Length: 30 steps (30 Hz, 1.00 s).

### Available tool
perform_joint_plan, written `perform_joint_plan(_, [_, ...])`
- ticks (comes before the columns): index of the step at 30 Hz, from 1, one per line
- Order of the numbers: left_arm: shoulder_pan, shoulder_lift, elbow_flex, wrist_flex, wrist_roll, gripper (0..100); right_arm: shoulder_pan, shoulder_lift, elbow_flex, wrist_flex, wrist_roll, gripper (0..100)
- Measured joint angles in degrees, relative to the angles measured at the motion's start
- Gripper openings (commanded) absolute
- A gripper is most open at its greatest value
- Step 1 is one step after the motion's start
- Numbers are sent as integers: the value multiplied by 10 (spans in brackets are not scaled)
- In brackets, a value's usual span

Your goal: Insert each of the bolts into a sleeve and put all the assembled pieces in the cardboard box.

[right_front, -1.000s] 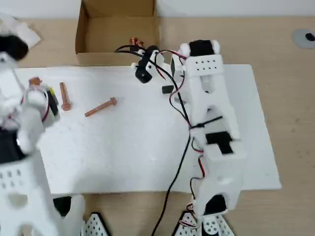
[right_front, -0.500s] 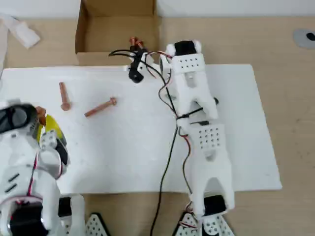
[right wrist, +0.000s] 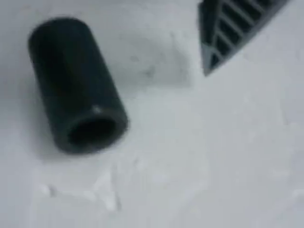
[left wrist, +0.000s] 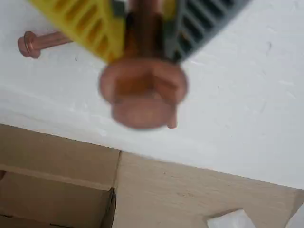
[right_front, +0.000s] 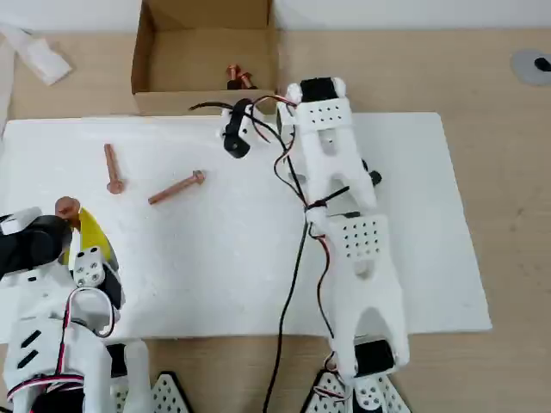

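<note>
Lower left of my high view, left end effector [left wrist: 145, 28] clamped on bolt [left wrist: 142, 90], sleeve [right wrist: 76, 85] near right end effector [right wrist: 228, 33], opening unclear.

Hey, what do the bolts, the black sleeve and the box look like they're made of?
Bolts: probably metal with a copper-coloured finish, judging by the even reddish tone and the formed flanged head. Sleeve: black, matte, hollow tube; it could be plastic or rubber, the look leaves that open. Box: plain brown cardboard, unprinted, with folded flaps.
</note>
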<state>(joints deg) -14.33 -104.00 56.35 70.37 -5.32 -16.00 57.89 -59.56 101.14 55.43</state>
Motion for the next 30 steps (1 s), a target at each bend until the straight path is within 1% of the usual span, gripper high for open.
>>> perform_joint_plan(3, [0, 0, 0, 0, 0, 9, -16, 5, 1, 0, 0, 352])
perform_joint_plan(7, [0, 0, 0, 3, 0, 9, -33, 16, 1, 0, 0, 277])
perform_joint_plan(9, [0, 0, 0, 10, 0, 9, -33, 18, -2, -1, 0, 259])
perform_joint_plan(12, [0, 0, 0, 18, -4, 9, -32, 19, -8, -1, 0, 270])
perform_joint_plan(19, [0, 0, 0, 21, -5, 9, -28, 11, -25, 1, 0, 340])
perform_joint_plan(24, [0, 0, 0, 21, -5, 9, -29, -40, -22, 1, 0, 346])
perform_joint_plan(30, [0, 0, 0, 21, -5, 10, -20, -40, 4, 1, 0, 346])
